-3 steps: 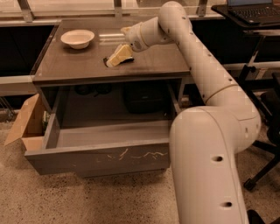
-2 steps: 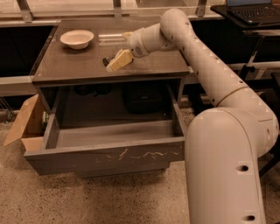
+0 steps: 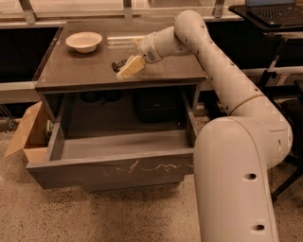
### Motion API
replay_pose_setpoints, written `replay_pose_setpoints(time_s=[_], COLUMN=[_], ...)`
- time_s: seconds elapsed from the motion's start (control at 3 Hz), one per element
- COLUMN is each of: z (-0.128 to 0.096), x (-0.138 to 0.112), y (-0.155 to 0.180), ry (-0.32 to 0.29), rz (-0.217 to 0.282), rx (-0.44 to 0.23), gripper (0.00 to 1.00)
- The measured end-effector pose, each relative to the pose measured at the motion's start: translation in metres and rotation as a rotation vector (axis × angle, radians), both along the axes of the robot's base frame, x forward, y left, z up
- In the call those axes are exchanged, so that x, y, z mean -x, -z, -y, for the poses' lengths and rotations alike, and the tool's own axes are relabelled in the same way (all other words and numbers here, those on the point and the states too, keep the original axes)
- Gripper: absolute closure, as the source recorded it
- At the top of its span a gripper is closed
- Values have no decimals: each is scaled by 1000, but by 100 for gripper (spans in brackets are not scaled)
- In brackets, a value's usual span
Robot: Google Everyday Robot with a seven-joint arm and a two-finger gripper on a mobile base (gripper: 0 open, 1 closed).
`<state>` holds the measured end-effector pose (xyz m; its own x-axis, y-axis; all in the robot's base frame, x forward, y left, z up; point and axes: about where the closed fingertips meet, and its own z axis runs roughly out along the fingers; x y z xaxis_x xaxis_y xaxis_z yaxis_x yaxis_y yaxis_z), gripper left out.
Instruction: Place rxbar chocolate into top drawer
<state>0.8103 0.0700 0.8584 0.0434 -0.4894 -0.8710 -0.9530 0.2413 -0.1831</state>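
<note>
The rxbar chocolate (image 3: 119,63) is a small dark bar that sticks out to the left of my gripper (image 3: 127,68), on the front middle of the tabletop. The gripper's cream fingers (image 3: 133,66) are open over the bar, and most of it is hidden by them. The top drawer (image 3: 113,171) is pulled wide open below the table's front edge, with white scratch marks on its grey front panel. Its inside shows dark objects at the back. The gripper is above and behind the open drawer.
A white bowl (image 3: 84,41) stands at the back left of the table (image 3: 71,71). An open cardboard box (image 3: 28,134) sits on the floor left of the drawer. My arm (image 3: 222,85) and white base (image 3: 234,184) fill the right. A laptop (image 3: 277,12) is at the far right.
The gripper has moved a little toward the table's front edge. The camera view has not shifted. The drawer and bowl have not moved.
</note>
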Motion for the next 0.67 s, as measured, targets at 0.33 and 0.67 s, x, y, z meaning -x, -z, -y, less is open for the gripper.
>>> replay_pose_setpoints(time_s=[0.33, 0.67], z=[1, -8], x=[-14, -18], y=[-4, 1], ry=[-2, -1], rz=[20, 11], rx=[-22, -25], gripper=[0, 0])
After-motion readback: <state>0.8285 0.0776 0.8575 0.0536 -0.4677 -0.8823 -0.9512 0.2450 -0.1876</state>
